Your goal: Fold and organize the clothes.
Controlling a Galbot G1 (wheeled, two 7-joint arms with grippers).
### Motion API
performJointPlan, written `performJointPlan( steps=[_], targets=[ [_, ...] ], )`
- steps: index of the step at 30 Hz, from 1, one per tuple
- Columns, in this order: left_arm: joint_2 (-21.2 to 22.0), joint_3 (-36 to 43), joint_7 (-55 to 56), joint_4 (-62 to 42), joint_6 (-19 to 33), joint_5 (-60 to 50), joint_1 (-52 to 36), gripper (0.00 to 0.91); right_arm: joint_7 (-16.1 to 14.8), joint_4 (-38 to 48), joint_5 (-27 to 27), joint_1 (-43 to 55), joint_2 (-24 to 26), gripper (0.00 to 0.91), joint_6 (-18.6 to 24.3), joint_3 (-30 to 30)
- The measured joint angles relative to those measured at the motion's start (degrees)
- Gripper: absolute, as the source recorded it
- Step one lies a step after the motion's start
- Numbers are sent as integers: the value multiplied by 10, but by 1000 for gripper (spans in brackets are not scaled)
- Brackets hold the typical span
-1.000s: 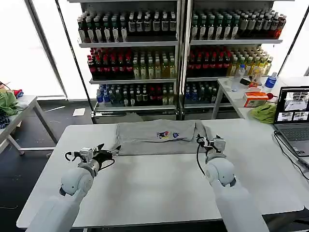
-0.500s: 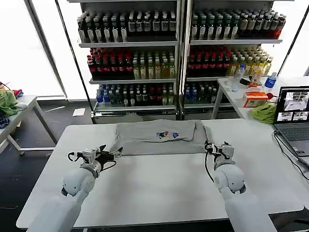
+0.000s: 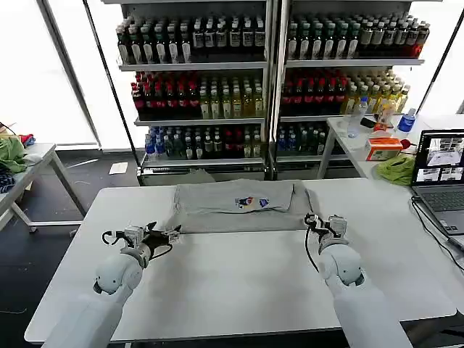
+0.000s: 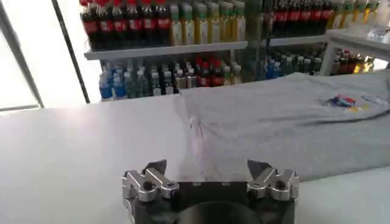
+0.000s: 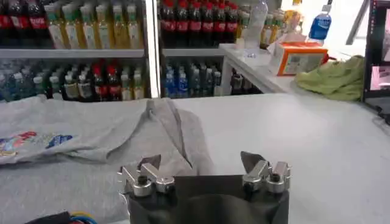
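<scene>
One grey T-shirt (image 3: 239,206) on one white table (image 3: 239,275); two grippers: left gripper (image 3: 172,233), right gripper (image 3: 312,220); one laptop (image 3: 439,170).

The near half of the bench (image 3: 239,283) is bare and gives free passage. At the far side lies the grey T-shirt (image 3: 239,206). The left tool (image 3: 168,233) and right tool (image 3: 317,220), both spread, wait at its near corners. A laptop (image 3: 438,177) blocks the right edge.

t-shirt (image 3: 239,205): grey, multicoloured chest print | table (image 3: 239,283): white | cloth heap (image 3: 397,169): green
</scene>
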State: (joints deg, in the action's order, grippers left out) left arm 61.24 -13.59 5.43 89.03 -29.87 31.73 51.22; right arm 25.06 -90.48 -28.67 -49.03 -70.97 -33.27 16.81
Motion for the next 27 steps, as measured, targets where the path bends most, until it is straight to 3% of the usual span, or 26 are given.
performJointPlan(
  steps=[10,11,12,14,15,16,18,22,27],
  targets=[
    [8,0,1,-1,-1,-4,11,907,-3,14,-2,-8,-2,907,0,4],
    [8,0,1,-1,-1,-5,12,907,-4,14,-2,-9,-2,867,1,4],
    [8,0,1,-2,0,-6,13,907,-4,14,-2,-10,-2,756,1,4],
    [8,-1,1,-2,1,-7,15,766,-5,15,-1,-13,-3,534,1,4],
    [8,-1,1,-2,1,-7,16,554,-4,16,-1,-14,-4,171,1,4],
    [9,-2,0,-1,1,-7,17,302,-5,16,0,-15,-5,0,1,4],
    [10,-3,0,-1,2,-7,19,71,-5,16,3,-18,-6,0,2,3],
    [12,-4,-2,0,5,-7,23,0,-8,15,8,-24,-8,0,3,2],
    [16,1,-2,6,6,-2,23,0,-9,11,14,-32,-8,0,3,3]
  ],
)
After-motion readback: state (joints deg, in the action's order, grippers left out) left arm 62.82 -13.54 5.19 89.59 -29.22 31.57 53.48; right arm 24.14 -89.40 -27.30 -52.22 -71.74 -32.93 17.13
